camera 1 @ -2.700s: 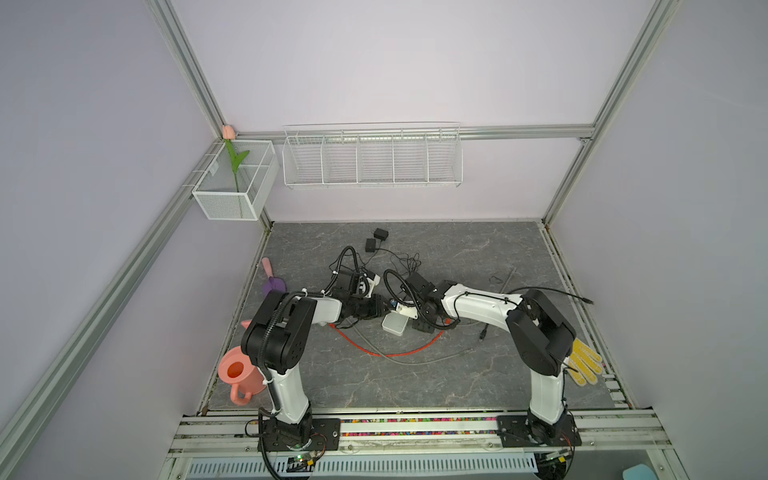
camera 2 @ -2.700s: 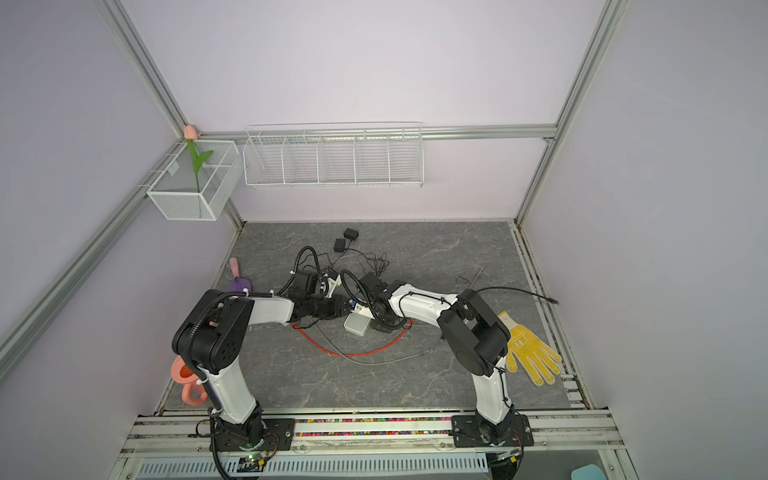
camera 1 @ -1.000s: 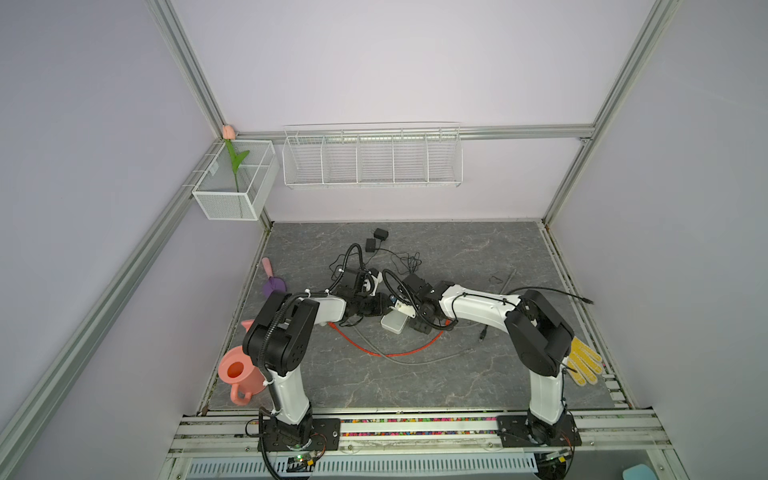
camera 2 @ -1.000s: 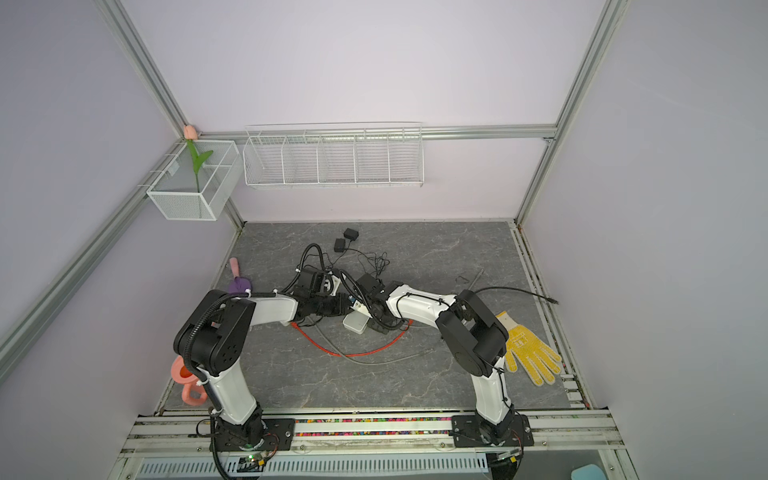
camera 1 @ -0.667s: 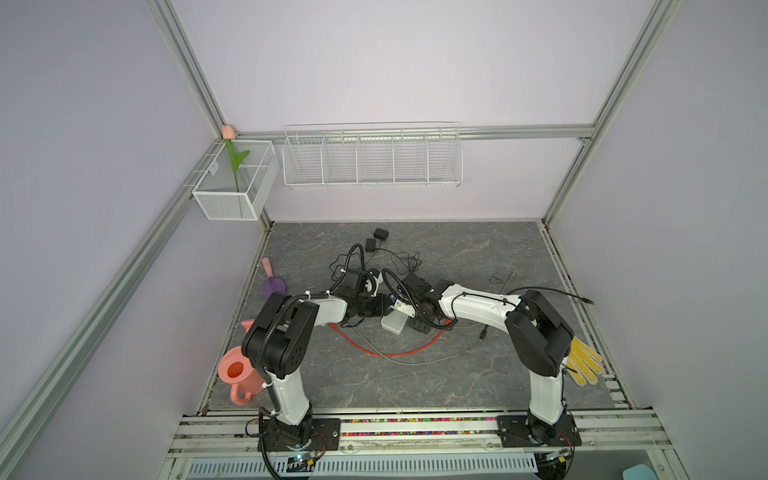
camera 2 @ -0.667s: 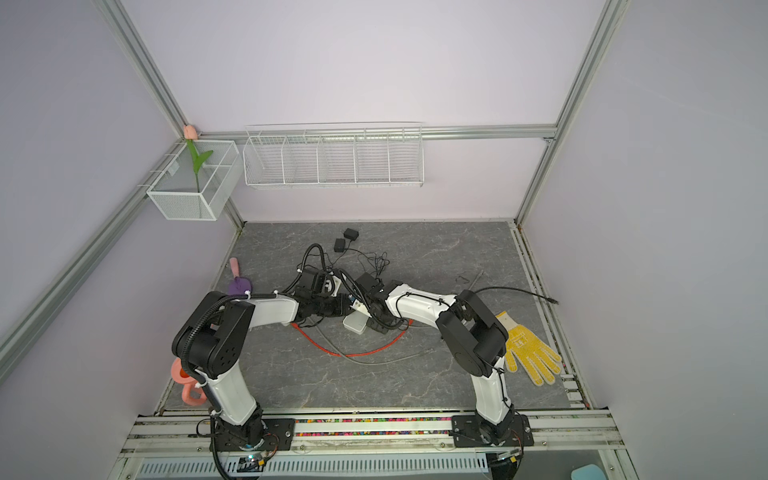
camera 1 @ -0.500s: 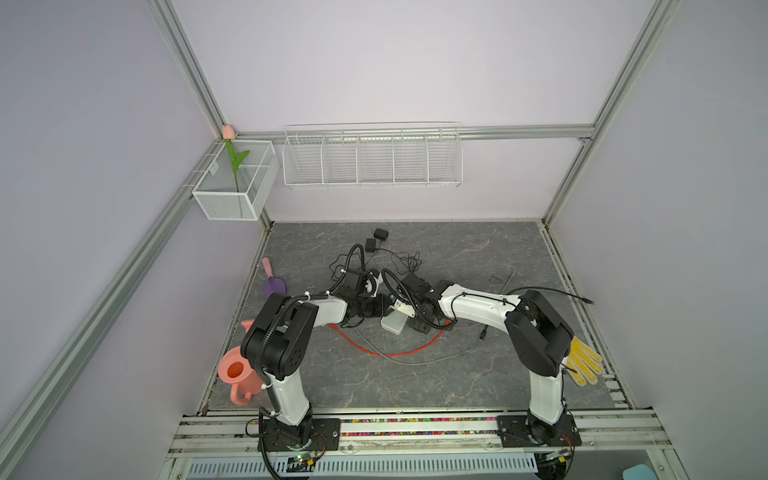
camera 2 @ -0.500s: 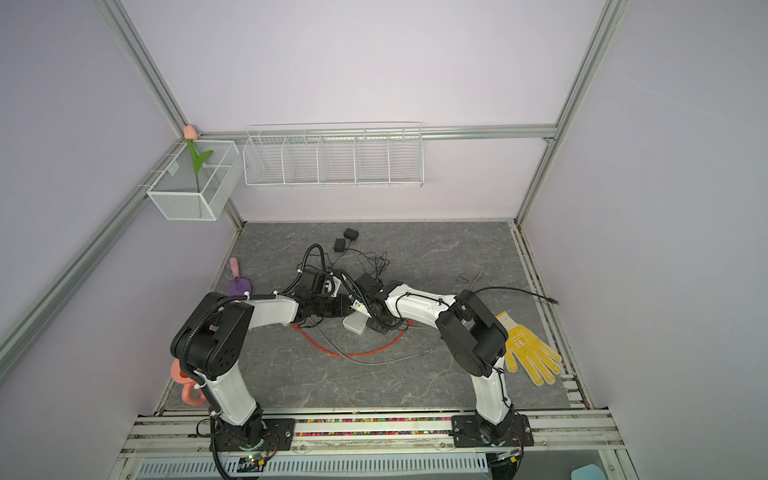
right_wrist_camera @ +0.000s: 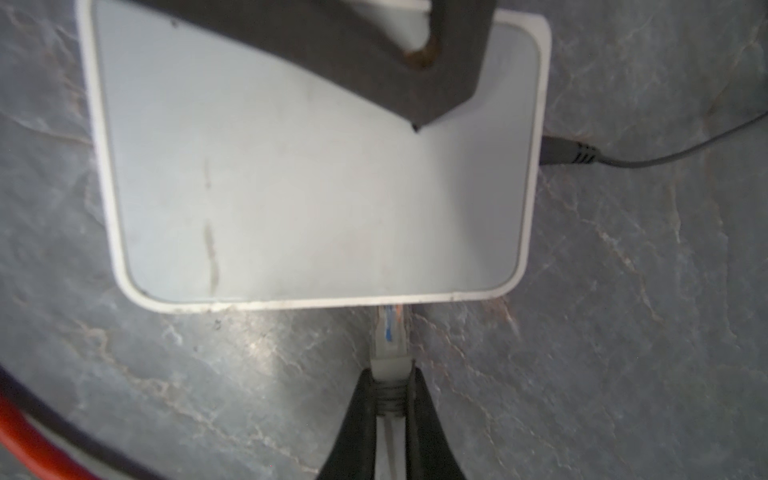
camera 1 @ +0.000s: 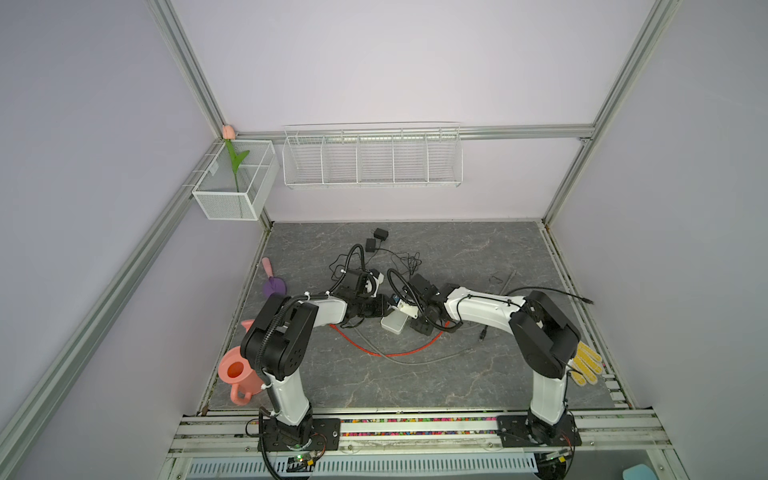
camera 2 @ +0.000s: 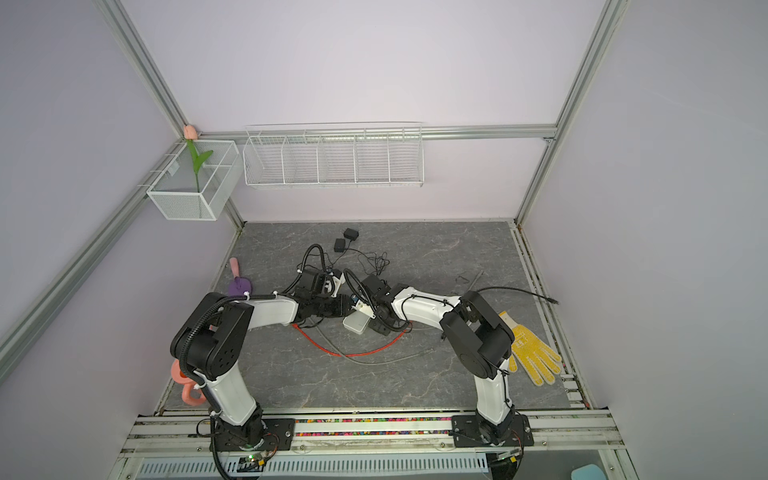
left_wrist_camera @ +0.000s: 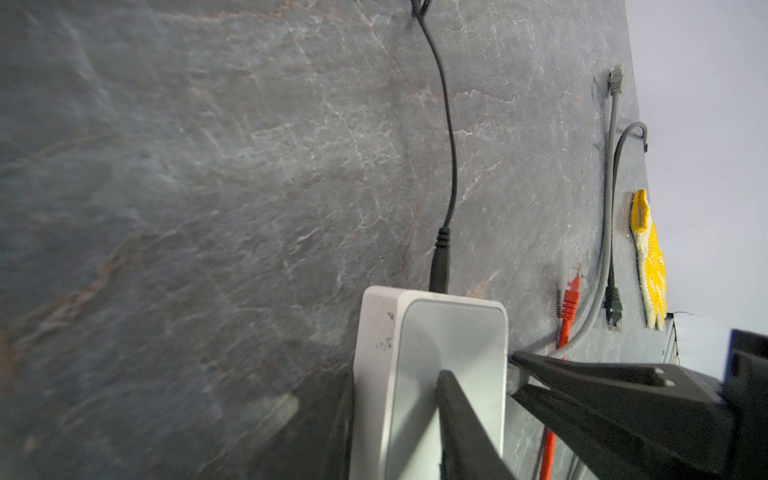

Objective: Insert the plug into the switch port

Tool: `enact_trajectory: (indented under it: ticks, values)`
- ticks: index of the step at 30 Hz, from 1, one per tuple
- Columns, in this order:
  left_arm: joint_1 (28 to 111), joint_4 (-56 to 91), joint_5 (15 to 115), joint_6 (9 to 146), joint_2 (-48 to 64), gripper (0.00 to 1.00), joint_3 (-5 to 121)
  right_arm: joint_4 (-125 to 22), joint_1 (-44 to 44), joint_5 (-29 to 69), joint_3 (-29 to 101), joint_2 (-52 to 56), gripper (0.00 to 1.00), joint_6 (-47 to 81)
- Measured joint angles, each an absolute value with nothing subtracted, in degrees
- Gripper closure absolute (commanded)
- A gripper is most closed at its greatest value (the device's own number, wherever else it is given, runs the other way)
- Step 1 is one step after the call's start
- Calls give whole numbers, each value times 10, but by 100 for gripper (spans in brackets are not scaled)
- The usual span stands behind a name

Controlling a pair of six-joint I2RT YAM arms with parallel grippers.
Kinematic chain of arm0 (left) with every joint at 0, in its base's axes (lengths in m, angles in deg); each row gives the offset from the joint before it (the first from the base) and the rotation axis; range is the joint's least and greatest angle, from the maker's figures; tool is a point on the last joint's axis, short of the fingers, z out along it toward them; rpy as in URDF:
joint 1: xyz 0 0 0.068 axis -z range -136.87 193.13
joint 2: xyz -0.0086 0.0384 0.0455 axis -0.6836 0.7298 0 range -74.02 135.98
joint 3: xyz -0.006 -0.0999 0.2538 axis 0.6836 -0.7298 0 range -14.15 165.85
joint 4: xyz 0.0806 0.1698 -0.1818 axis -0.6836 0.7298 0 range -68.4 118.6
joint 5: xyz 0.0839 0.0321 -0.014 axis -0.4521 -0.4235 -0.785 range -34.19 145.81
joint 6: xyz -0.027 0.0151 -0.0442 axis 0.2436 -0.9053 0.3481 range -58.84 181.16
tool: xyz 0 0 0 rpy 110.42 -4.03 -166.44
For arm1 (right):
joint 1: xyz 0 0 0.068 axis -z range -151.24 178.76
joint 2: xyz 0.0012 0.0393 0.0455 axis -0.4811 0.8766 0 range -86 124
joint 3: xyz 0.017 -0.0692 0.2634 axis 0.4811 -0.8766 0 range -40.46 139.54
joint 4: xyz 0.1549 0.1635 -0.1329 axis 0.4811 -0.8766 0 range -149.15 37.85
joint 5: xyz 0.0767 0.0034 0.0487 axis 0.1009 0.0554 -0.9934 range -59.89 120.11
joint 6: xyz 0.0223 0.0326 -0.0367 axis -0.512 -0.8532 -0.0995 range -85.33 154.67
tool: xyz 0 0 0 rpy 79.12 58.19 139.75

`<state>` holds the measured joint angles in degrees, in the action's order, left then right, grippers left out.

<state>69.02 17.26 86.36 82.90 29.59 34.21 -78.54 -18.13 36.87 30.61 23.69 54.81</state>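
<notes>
— What's the right hand got?
— It's pinching the grey boot of the plug, cable trailing back between its fingers. The clear tip meets the edge of the white switch, and most of its length is showing.
— So it's not in?
— Not seated, I'd say. The port face is hidden, so I can't tell whether the tip has entered or only touches.
— And the switch?
— It's flat on the tabletop, at the right hand's nine o'clock seen from above. The left hand reaches it from about ten o'clock, fingers partly spread, one lying on the lid. That looks like bracing, not a clamp.
— Anything else around?
— A black power lead leaves the switch at twelve o'clock. A red cable loops loose at six. A yellow glove lies well apart near four.
— Next move?
— This is the insertion itself, I reckon. It calls for a straight, level push toward nine o'clock while the left hand stops the switch sliding. Any tilt could jam the tip on the port's rim.
</notes>
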Motion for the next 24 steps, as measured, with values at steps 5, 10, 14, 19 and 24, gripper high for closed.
enact_trajectory:
  ticks: [5, 10, 14, 19, 24]
  values:
    - [690, 173, 863, 825, 296, 68, 342, -758, -174, 351, 283, 222, 93, 548]
    - [690, 173, 862, 822, 295, 68, 342, -742, -170, 341, 272, 219, 93, 548]
    - [690, 173, 862, 821, 295, 68, 342, -737, -168, 337, 269, 219, 93, 548]
    - [690, 173, 862, 820, 295, 68, 342, -718, -167, 337, 257, 216, 93, 547]
    - [690, 174, 861, 819, 295, 68, 342, -679, -167, 334, 225, 197, 93, 546]
